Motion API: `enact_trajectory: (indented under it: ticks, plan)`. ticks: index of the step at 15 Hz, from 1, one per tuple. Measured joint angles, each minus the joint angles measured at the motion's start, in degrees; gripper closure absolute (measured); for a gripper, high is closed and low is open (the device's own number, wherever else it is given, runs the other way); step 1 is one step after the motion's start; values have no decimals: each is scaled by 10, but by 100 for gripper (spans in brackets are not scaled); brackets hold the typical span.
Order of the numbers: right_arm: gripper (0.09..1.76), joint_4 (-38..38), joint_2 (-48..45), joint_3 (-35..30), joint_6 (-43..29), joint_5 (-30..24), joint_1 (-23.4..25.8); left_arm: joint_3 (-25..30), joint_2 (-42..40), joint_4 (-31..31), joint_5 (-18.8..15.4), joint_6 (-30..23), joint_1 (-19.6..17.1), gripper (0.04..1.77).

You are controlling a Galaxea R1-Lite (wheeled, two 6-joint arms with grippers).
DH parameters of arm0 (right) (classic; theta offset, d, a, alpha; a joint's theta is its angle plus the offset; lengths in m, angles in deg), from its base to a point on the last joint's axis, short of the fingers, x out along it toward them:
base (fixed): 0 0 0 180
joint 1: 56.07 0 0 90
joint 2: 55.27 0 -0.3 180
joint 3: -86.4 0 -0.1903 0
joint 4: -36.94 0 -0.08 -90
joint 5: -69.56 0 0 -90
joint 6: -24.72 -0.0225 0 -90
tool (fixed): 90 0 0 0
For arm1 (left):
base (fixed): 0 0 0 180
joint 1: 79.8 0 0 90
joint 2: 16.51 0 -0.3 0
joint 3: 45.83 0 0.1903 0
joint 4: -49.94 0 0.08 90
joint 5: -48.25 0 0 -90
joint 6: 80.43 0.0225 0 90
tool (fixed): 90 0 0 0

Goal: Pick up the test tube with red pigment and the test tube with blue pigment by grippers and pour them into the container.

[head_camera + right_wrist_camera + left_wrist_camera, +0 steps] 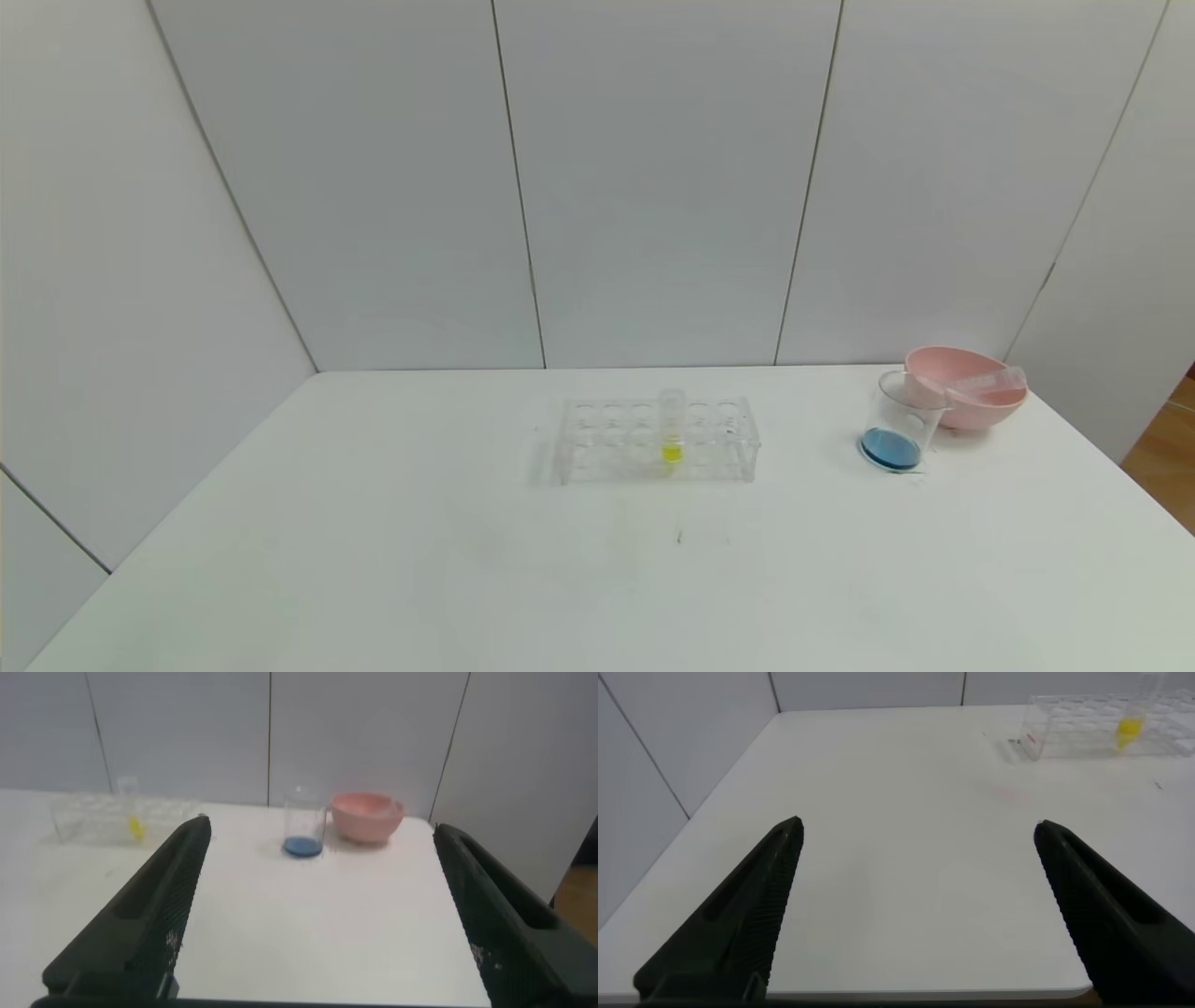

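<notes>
Near the bench's (373,560) far right corner beaker (898,422) holds blue liquid | both end effectors, left (915,905) and right (318,905), open, empty | left arm stays parked, right arm moves; only yellow tube (671,427) remains racked.

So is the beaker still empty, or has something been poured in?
Not empty: the beaker stands upright with blue liquid pooled across its bottom, beside the pink bowl.

Clear container (901,425) upright at table's right, blue liquid pooled inside, empty test tubes (985,383) lying in bowl.

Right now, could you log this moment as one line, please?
left gripper open, empty | right gripper open, empty | container holds blue liquid | rack: yellow tube
</notes>
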Motion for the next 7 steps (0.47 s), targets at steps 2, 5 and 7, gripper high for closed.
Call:
enact_trajectory:
  ticks: [2, 5, 7]
  plan:
    - [15, -75, 0, -25, -1, 2, 0, 0, 0, 0, 0, 0, 0, 5]
    - [15, -122, 0, -32, -2, 24, 0, 0, 0, 0, 0, 0, 0, 5]
    - [15, -122, 0, -33, -2, 24, 0, 0, 0, 0, 0, 0, 0, 5]
